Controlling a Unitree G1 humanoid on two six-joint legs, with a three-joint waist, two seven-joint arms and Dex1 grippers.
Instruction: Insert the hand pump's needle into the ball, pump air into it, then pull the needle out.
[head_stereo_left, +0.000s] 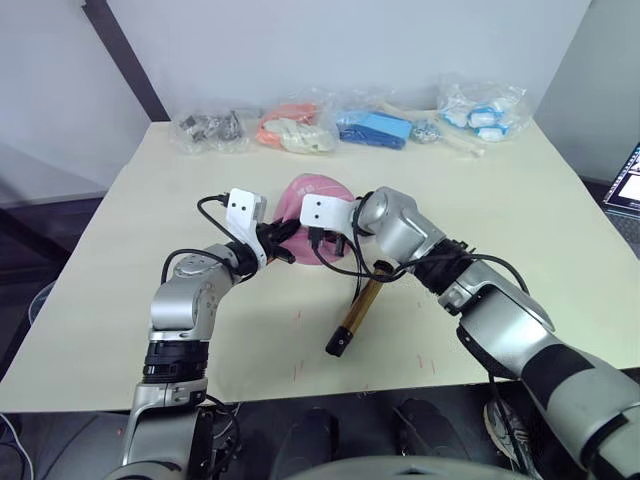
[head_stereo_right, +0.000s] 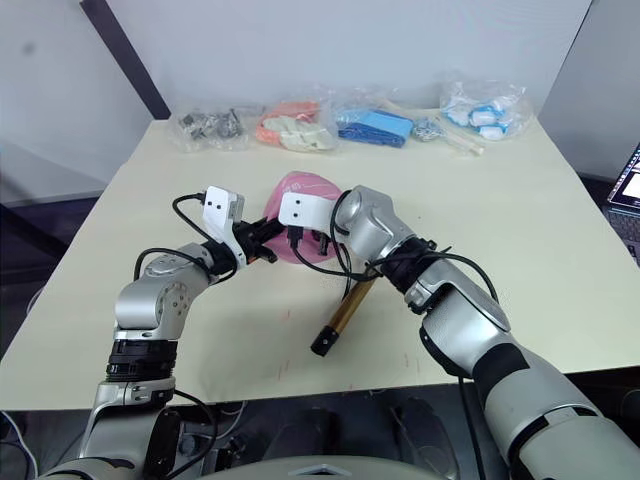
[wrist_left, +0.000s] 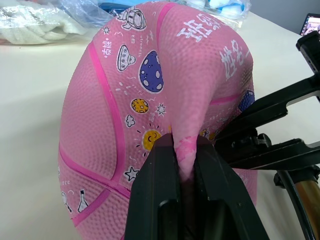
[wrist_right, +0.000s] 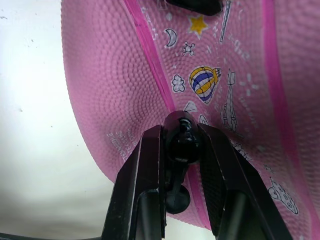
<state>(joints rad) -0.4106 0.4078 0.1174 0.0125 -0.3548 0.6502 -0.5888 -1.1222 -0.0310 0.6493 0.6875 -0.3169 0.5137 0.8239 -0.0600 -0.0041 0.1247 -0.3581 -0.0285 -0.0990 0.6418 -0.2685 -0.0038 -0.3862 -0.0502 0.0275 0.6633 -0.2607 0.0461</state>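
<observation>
The ball (head_stereo_left: 312, 196) sits near the middle of the table (head_stereo_left: 520, 220), a saggy pink dome with both grippers pressed to its near side. The left gripper (wrist_left: 183, 155) meets it from about 8 o'clock, its two black fingers closed on a pinched fold of the pink skin. The right gripper (wrist_right: 181, 142) comes in from about 4 o'clock, its fingers clamped on a rounded black fitting of the hose end (wrist_right: 181, 141), held against the ball's surface. The needle itself is hidden behind that fitting, so whether it has entered the valve cannot be told.

The hand pump (head_stereo_left: 358, 312) lies on the table at about 5 o'clock from the ball, unheld.

The ball looks soft and underinflated: its skin folds easily and would likely give way under a push, so the pinch serves as a brace. The pebbled rubber should offer fair friction. The needle is probably thin and easily bent; holding the fitting close behind it seems the safer grip.
</observation>
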